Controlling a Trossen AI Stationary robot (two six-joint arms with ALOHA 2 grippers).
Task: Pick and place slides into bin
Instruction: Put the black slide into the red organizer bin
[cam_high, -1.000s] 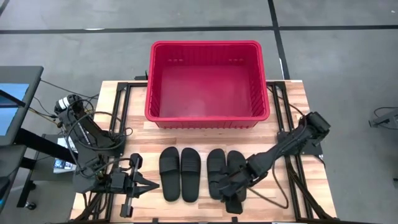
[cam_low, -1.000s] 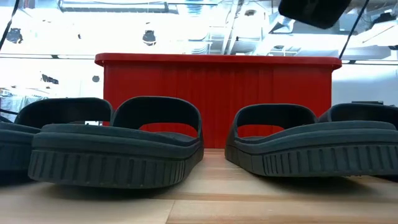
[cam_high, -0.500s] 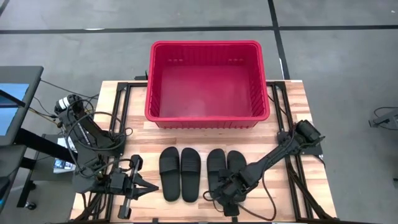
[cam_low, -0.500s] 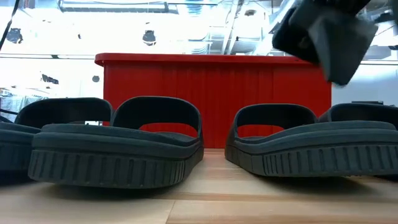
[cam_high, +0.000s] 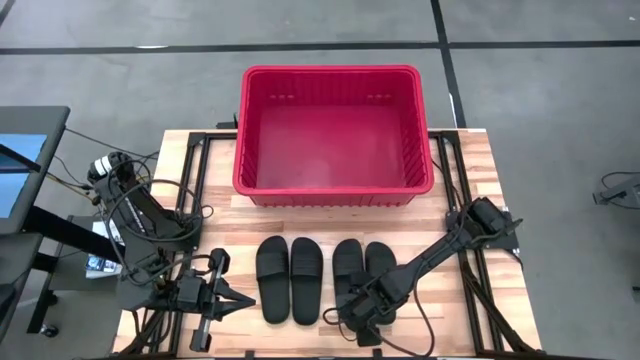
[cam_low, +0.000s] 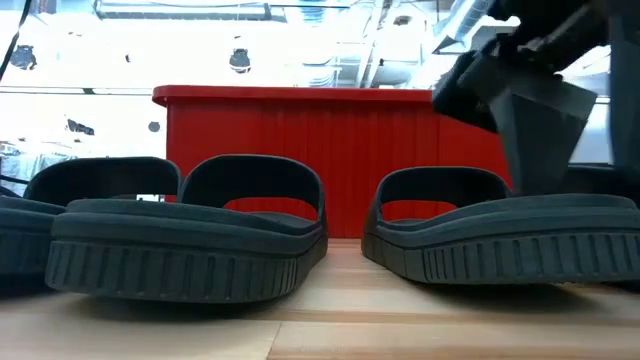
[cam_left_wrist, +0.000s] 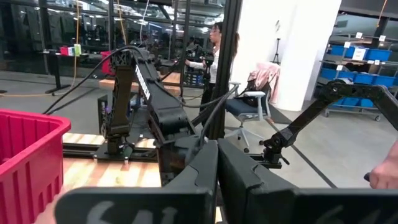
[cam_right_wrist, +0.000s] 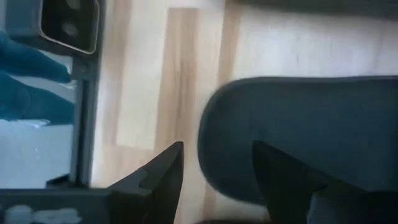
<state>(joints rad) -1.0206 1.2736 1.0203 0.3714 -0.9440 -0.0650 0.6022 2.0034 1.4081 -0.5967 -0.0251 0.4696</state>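
Note:
Four black slides lie side by side, soles down, near the table's front edge: two on the left (cam_high: 272, 280) (cam_high: 306, 280) and two on the right (cam_high: 347, 262) (cam_high: 378, 258). The red bin (cam_high: 340, 72) stands behind them at the far middle. My right gripper (cam_high: 352, 318) is open and slants down over the near ends of the two right slides. In its wrist view, one finger (cam_right_wrist: 163, 171) stands over bare wood beside a slide's rounded end (cam_right_wrist: 298, 124) and the other finger (cam_right_wrist: 280, 174) over that slide. My left gripper (cam_high: 236, 300) waits shut and level at the near left.
Black frame rails (cam_high: 195, 190) and cables (cam_high: 445, 300) run along both sides of the table. The table's near edge lies just past the slides' ends. A monitor (cam_high: 20, 160) stands off the left side. A person (cam_left_wrist: 217, 50) stands in the room beyond.
My right gripper has sunk toward the near ends of the two right slides, drifting a little toward the table's near left and tipping more steeply down. In the low view it has dropped from the top edge to just above the slides' straps. The slides have stayed put.

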